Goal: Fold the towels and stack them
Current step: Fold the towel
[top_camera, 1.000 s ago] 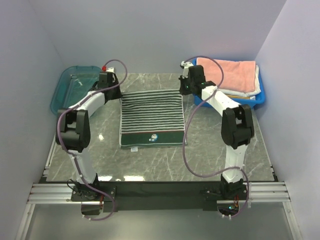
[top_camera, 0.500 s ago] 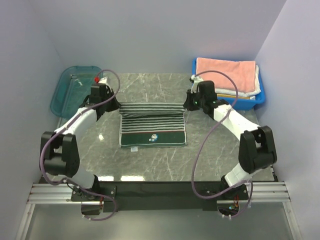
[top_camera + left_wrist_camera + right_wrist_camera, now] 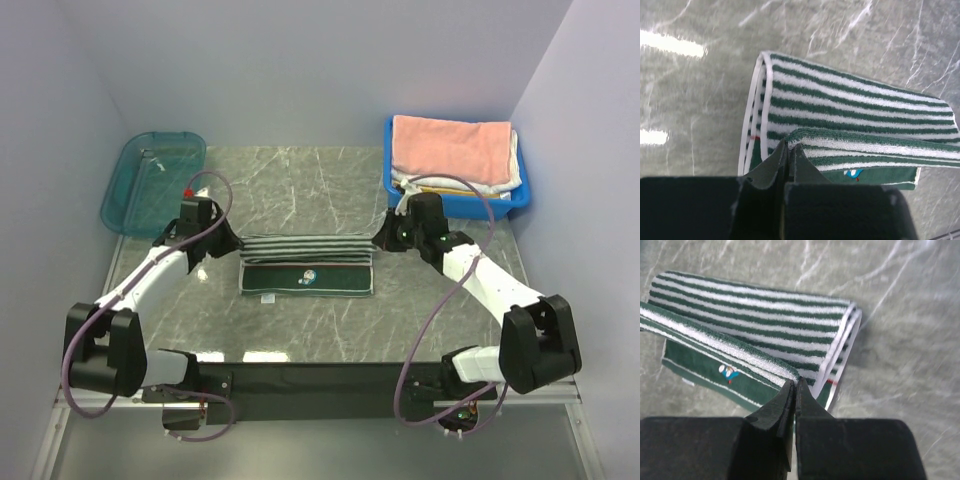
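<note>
The dark green-and-white striped towel (image 3: 305, 264) lies mid-table, its far half lifted and doubled over toward the near edge. My left gripper (image 3: 232, 243) is shut on the folded-over edge at the towel's left corner (image 3: 805, 137); the jaw tips (image 3: 789, 145) pinch the cloth. At the right corner, my right gripper (image 3: 379, 243) is shut on the same edge, its tips (image 3: 794, 383) closed on the cloth (image 3: 755, 325). A small blue emblem (image 3: 728, 372) shows on the green band. A salmon pink towel (image 3: 450, 148) lies folded on top of a white one (image 3: 514, 170).
The pink and white towels sit in a blue bin (image 3: 460, 206) at the back right. A teal tray (image 3: 150, 180) stands at the back left. Purple walls close in the table on three sides.
Both grippers have pulled the towel's far edge toward the near side, folding the flat towel over itself. Both arms have drawn back.
</note>
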Controlling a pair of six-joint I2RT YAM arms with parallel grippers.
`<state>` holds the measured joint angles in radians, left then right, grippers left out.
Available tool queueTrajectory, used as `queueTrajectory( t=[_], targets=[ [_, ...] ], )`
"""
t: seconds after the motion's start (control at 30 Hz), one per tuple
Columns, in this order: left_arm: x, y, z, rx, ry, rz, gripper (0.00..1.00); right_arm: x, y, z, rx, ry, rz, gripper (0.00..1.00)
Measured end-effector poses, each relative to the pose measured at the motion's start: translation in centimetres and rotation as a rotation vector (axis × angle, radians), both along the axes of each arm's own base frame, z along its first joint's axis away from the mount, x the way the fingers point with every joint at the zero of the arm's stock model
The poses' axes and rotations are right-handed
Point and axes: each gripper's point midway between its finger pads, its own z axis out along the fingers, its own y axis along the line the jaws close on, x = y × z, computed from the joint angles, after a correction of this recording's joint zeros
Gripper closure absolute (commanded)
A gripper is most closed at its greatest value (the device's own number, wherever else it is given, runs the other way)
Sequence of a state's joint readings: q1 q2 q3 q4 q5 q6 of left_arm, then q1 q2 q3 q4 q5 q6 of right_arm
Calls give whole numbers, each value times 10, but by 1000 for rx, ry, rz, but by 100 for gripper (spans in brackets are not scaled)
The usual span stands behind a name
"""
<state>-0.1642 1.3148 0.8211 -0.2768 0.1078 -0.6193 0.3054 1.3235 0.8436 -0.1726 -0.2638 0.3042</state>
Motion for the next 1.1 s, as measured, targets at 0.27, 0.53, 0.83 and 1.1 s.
queueTrajectory(
  t=[0.27,0.53,0.83,1.1],
  targets=[
    [-8,3,-15,-3,55,45,99,-31,4,-34,75,125,-22,100],
    [-13,0,-51,11,170,65,91,-46,3,-80,88,253,-63,100],
    [-19,-1,-60,42,178,81,92,-45,3,-84,100,264,-80,100],
    [-17,0,-49,42,143,101,95,-43,3,-77,108,242,-81,100]
  ],
)
